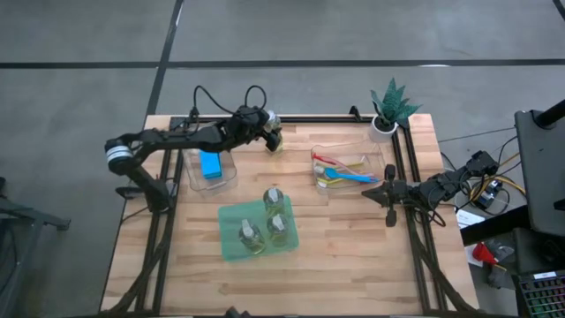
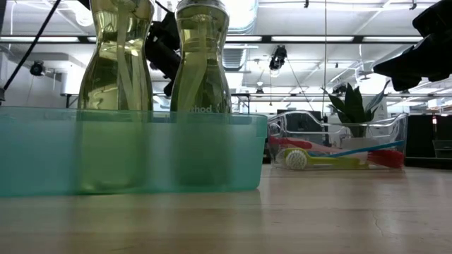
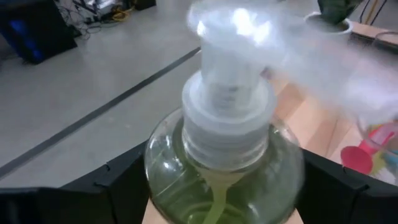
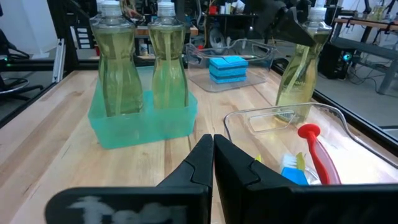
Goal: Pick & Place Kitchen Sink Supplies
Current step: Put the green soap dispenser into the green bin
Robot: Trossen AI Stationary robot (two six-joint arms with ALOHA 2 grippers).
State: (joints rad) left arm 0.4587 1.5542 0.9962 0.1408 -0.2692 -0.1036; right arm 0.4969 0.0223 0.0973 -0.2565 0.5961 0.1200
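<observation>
The step in hand looks like the placing of the fourth bottle (image 1: 274,137): the left gripper (image 1: 267,130) is at the far edge of the table, its fingers spread wide around the bottle's body and seemingly gripping it, while three bottles stand in the green tray (image 1: 228,248) near the middle. The next move, as I judge it, calls for carrying this bottle nearer and setting it upright in the tray's free spot without knocking the others. The right gripper (image 1: 381,190) waits at the right, pressed together and empty, beside the bin (image 1: 378,159) of brushes (image 1: 340,174). The sponges (image 1: 210,164) lie in the left bin. Only the right wrist view shows the bottle tilted; the left wrist view shows just its cap (image 3: 231,37), neck and shoulder.
</observation>
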